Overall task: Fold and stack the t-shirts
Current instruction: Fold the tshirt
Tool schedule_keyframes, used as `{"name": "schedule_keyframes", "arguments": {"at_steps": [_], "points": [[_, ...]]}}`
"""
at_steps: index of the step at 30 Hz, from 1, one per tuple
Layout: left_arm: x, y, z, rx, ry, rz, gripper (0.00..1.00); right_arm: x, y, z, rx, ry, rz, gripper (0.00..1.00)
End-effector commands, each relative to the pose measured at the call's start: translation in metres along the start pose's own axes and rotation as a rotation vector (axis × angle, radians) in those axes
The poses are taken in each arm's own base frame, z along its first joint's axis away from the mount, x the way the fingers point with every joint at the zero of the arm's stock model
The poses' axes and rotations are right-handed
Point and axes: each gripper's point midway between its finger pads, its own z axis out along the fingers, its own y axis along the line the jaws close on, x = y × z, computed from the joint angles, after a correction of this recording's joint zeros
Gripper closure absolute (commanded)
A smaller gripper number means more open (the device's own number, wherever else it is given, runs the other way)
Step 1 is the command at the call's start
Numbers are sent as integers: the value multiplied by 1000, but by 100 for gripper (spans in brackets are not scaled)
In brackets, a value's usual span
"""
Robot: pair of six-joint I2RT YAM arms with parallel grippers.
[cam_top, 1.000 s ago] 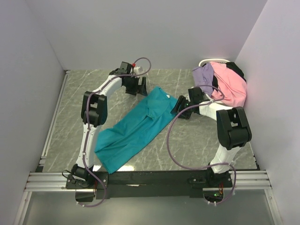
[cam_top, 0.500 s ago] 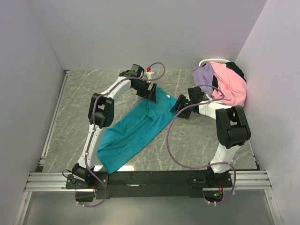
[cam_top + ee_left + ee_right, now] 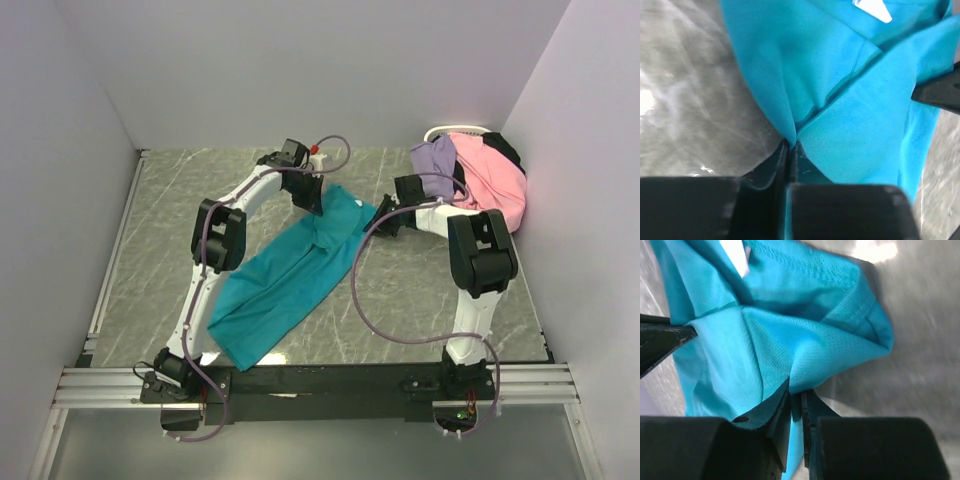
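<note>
A teal t-shirt [image 3: 290, 275] lies in a long diagonal strip across the marble table [image 3: 160, 240], its collar end at the back right. My left gripper [image 3: 312, 200] is shut on the cloth at that end's left edge; the left wrist view shows a teal fold [image 3: 790, 135] pinched between the jaws. My right gripper [image 3: 385, 220] is shut on the right edge, with bunched teal cloth [image 3: 800, 382] clamped between its fingers. More t-shirts, pink [image 3: 490, 185], lavender [image 3: 433, 165] and black [image 3: 505, 148], are heaped at the back right.
A white wire-rimmed basket [image 3: 452, 129] shows behind the heap of shirts. Walls close in the table on the left, back and right. The black rail [image 3: 320, 380] with both arm bases runs along the near edge.
The left gripper moved right onto the teal shirt's collar end and closed on it. The right gripper shifted slightly toward the back and also closed on the cloth.
</note>
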Motion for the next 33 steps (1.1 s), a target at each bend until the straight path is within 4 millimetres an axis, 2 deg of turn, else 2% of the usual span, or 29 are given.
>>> {"name": "schedule_keyframes", "arguments": {"at_steps": [1,2,4,6,7,8,9,10,11,12,13,14,15,16,17,18,19,20,22,23,24,25,27,28,29,30,32,33], "points": [[-9,33,7,-88,-50,-117,99,-16,1,14,16,-10,-14,82],[-14,35,4,-76,-69,-135,99,-27,11,15,-7,-26,-26,83],[-29,46,-5,-69,-135,-186,99,-28,17,23,-38,-1,-31,85],[-38,54,-16,-52,-176,-245,99,-40,33,26,-74,-5,-51,85],[-47,57,-20,-44,-215,-250,99,-40,34,32,-82,13,-49,85],[-50,60,-23,-41,-230,-267,99,-53,46,32,-105,-12,-62,85],[-57,67,-32,-47,-262,-302,99,-57,52,34,-118,-11,-69,84],[-61,71,-36,-52,-284,-313,99,-53,48,43,-112,31,-61,83],[-69,75,-42,-59,-319,-316,99,-70,65,41,-138,3,-79,83],[-72,85,-47,-81,-342,-358,99,-76,70,42,-143,-1,-86,83],[-75,90,-51,-87,-360,-372,99,-73,67,50,-138,25,-78,82],[-81,94,-56,-91,-389,-379,99,-90,83,47,-164,-5,-93,82],[-83,101,-60,-99,-408,-415,99,-95,88,49,-166,-8,-98,81],[-85,104,-62,-100,-424,-426,99,-92,80,61,-146,20,-86,80],[-86,107,-64,-101,-434,-439,99,-109,101,56,-193,-2,-106,79],[-92,111,-69,-102,-465,-454,99,-114,107,57,-201,-4,-108,77],[-93,115,-69,-109,-474,-466,99,-112,101,69,-188,19,-95,75],[-94,117,-70,-116,-484,-476,99,-127,120,63,-230,-17,-112,70],[-102,121,-74,-109,-524,-479,99,-138,131,67,-280,-41,-119,61],[-104,124,-74,-115,-538,-483,99,-140,134,67,-299,-44,-123,52],[-109,126,-77,-114,-558,-487,99,-143,137,67,-314,-55,-124,50],[-113,127,-79,-110,-572,-481,94,-146,139,65,-327,-76,-132,48],[-122,128,-91,-102,-600,-464,70,-148,140,61,-335,-94,-147,48],[-125,126,-97,-101,-606,-453,49,-145,142,52,-334,-100,-158,48],[-131,121,-112,-117,-630,-439,29,-143,142,47,-333,-105,-170,47],[-133,119,-121,-136,-646,-420,1,-140,142,41,-335,-113,-194,47],[-136,108,-144,-154,-680,-392,1,-130,140,22,-318,-138,-214,46],[-135,109,-152,-188,-690,-390,1,-124,138,16,-313,-141,-230,46]]}}
